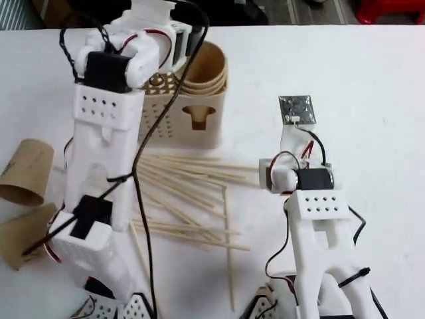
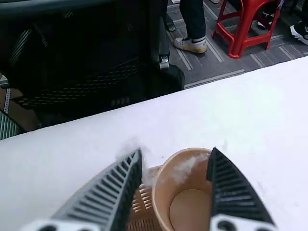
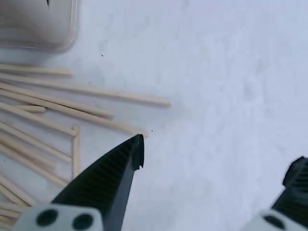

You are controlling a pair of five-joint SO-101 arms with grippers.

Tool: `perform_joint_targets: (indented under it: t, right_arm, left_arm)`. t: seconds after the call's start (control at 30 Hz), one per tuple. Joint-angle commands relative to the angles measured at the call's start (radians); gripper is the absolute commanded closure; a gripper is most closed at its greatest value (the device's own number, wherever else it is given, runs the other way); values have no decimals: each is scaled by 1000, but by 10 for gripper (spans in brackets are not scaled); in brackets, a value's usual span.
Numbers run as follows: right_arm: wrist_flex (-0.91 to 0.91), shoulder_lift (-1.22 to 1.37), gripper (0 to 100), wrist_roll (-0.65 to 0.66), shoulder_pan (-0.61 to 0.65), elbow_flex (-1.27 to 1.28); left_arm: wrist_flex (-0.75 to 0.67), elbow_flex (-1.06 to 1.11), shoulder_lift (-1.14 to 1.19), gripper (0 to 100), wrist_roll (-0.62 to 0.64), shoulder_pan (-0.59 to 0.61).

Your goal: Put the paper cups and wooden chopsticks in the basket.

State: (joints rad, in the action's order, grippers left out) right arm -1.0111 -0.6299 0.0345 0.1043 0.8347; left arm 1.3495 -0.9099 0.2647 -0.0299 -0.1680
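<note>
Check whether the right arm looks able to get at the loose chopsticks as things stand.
Probably yes: the right gripper hangs open just beside the ends of the chopsticks, with bare table around it and nothing lying over them.

White arms (image 1: pixel 99 153), black cables (image 1: pixel 143 199) — ribbed black claws (image 2: pixel 175 151)

A white table (image 1: pixel 378 86) covers nearly the whole high view, its far edge running along the top of the frame. Beyond that edge a red plastic stool (image 1: pixel 388 9) sits in the upper right corner, with a strip of grey floor (image 1: pixel 299 12) at top centre. The left wrist view shows a black mesh-backed chair (image 2: pixel 72 62) standing just past the table's edge, on the grey floor.
</note>
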Motion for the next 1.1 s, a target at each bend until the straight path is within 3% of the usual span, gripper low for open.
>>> perform_joint_targets:
  t: [0.0, 0.13, 0.33, 0.5, 0.87, 1.07]
  right_arm:
    - [18, -2, 559, -9, -2, -5]
    - [18, -2, 559, -9, -2, -5]
    - [18, -2, 559, -9, -2, -5]
    - [18, -2, 559, -9, -2, -5]
    - [18, -2, 559, -8, -2, -5]
    - [18, -2, 559, -8, -2, -5]
  left_arm:
    - [66, -117, -79, 774, -2, 18]
    - [204, -180, -110, 774, -35, 99]
    - [446, -166, -116, 774, -95, 317]
    - [440, 48, -191, 771, -144, 506]
    - [430, 671, -630, 770, -150, 710]
    - [405, 936, -674, 705, -147, 839]
